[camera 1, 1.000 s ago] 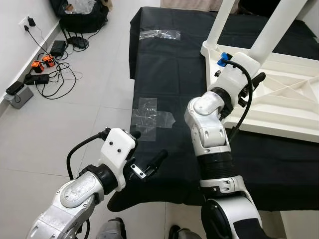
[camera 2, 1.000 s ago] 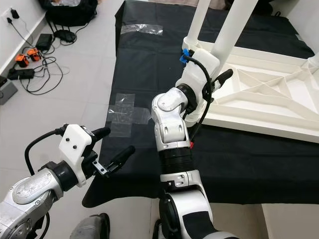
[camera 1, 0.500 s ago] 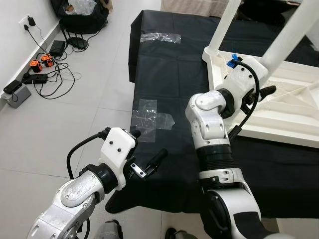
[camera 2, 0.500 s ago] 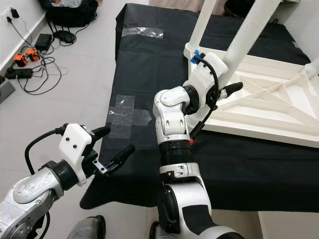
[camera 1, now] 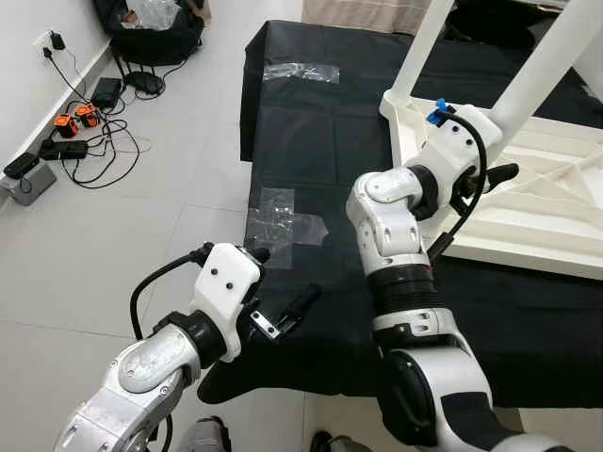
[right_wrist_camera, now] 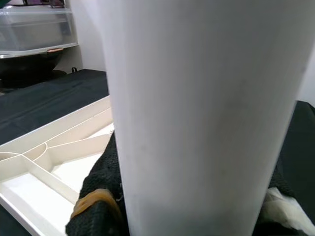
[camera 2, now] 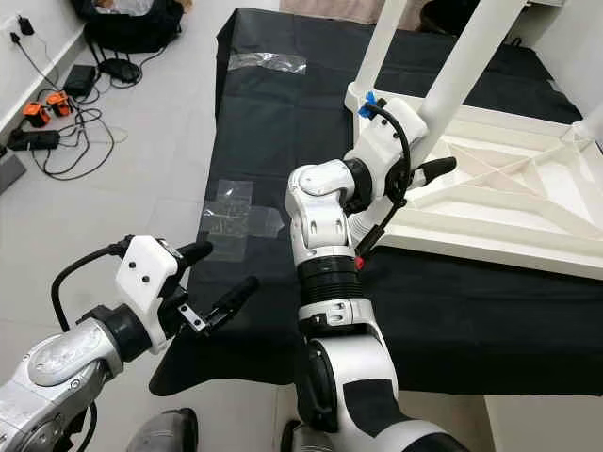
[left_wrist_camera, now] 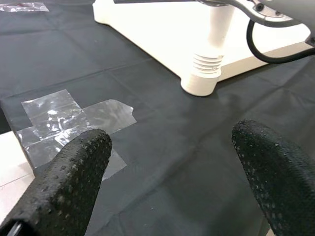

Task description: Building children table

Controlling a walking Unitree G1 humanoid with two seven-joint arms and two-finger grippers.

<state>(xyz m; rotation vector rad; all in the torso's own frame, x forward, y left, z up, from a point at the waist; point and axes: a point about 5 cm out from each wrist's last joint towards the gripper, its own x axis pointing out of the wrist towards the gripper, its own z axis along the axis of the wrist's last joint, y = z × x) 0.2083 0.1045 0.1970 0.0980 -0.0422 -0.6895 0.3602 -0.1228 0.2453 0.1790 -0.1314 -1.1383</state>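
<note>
- The children's table (camera 1: 556,202) lies upside down on the black cloth (camera 1: 311,141) at the right of the frame, its white ribbed underside up and two legs rising toward the top edge.
- The right hand (camera 2: 426,171) sits at the base of the nearer leg (camera 2: 466,66); in the right wrist view that leg (right_wrist_camera: 197,113) stands between the black fingers (right_wrist_camera: 98,196), so the hand seems clamped around it.
- The left hand (camera 1: 278,311) hovers over the near edge of the cloth, lower left of centre, fingers spread and holding nothing.
- Risk, as a judgement: if the leg is not fully seated, a sideways pull could cross its thread or tip the light tabletop; with the left hand well apart, nothing steadies the frame.
- The right arm's cable (camera 1: 466,188) loops close by the leg and might snag.
- Clear tape patches (camera 1: 283,221) mark the cloth; tangled cables and chargers (camera 1: 80,132) and a dark bag (camera 1: 155,28) lie on the floor at upper left, clear of the work.
</note>
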